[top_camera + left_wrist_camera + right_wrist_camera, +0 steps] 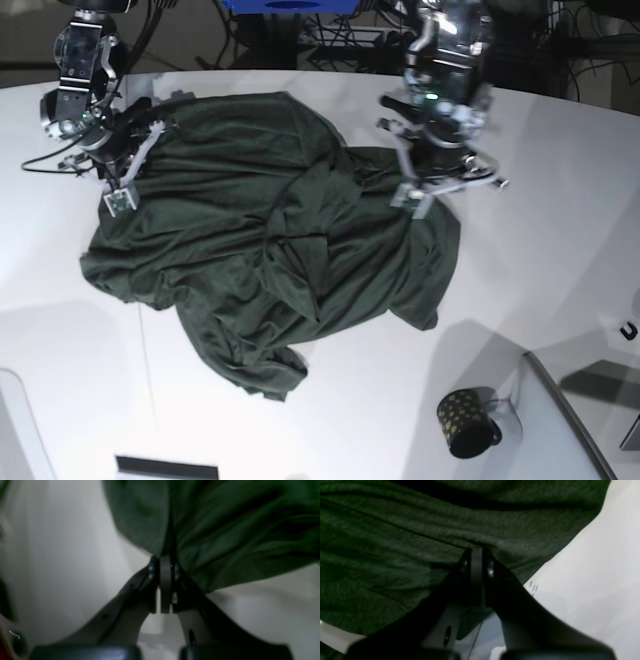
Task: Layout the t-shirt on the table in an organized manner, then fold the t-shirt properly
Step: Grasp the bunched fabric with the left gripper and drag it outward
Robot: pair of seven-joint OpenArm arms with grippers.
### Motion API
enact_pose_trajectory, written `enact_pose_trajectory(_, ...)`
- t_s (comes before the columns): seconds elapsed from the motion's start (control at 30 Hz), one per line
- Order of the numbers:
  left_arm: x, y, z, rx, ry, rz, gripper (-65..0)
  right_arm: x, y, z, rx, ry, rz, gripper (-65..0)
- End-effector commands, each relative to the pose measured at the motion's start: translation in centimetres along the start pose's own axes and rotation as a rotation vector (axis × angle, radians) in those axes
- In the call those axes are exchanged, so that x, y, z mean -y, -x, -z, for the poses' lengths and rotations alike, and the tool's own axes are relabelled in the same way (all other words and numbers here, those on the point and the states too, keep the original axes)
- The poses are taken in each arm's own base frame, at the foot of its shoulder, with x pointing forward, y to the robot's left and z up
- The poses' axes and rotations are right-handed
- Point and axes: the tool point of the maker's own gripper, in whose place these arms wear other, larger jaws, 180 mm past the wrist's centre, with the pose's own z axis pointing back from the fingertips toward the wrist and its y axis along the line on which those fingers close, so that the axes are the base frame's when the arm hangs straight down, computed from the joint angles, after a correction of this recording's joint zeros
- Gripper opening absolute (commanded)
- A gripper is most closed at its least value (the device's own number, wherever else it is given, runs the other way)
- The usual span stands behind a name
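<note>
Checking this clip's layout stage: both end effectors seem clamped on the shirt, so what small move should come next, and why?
Probably draw the two arms apart to stretch the far edge. The left end effector and right end effector are both shut on the t-shirt, which lies bunched in folds on the table. Spreading that edge should begin to flatten it.

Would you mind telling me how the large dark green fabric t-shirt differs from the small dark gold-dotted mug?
The dark green fabric t-shirt is far bigger than the small dark gold-dotted mug. The t-shirt is soft, rumpled and plain; the mug is rigid and dotted. The t-shirt is pinched by both grippers; the mug sits apart, untouched, near the grey panel. Both rest on the white table.
</note>
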Motion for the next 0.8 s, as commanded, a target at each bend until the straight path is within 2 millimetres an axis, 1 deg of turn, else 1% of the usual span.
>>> enact_pose_trajectory(0.0,-0.9,-2.2,-0.1,0.05,-0.053,0.047,-65.0,0.8,0.3,-0.1,-0.02,0.021,-0.009,-63.5)
enact_pose_trajectory(0.03,-0.5,-3.0,-0.1,0.062,-0.06,0.09,-65.0,1.2,0.3,-0.2,-0.023,0.028,-0.015,-63.5)
enact_pose_trajectory(0.13,0.4,-5.4,0.2,0.097,-0.089,0.229,-65.0,1.4,0.4,-0.2,-0.027,0.03,-0.02,-63.5)
enact_pose_trajectory(0.2,1.5,-6.1,0.6,0.104,-0.089,0.319,-65.0,1.4,0.4,-0.2,-0.027,0.031,-0.021,-63.5)
enact_pose_trajectory(0.27,2.9,-6.2,1.2,0.1,-0.073,0.39,-65.0,1.4,0.5,-0.3,-0.029,0.031,-0.021,-63.5)
enact_pose_trajectory(0.4,5.0,-5.4,1.8,0.083,-0.033,0.458,-65.0,1.4,0.8,-0.3,-0.033,0.031,-0.019,-63.5)
enact_pose_trajectory(0.5,5.5,-5.0,1.6,0.08,-0.021,0.466,-65.0,1.4,0.8,-0.3,-0.033,0.031,-0.019,-63.5)
enact_pose_trajectory(0.57,5.4,-5.2,1.4,0.087,-0.025,0.462,-63.8,1.4,0.8,-0.3,-0.035,0.031,-0.019,-63.5)
enact_pose_trajectory(0.7,4.9,-5.4,0.2,0.107,-0.041,0.437,-42.8,1.4,0.8,-0.3,-0.035,0.031,-0.019,-63.5)
enact_pose_trajectory(0.77,4.4,-5.0,-0.5,0.115,-0.051,0.436,-33.7,1.4,0.8,-0.3,-0.036,0.031,-0.02,-63.5)
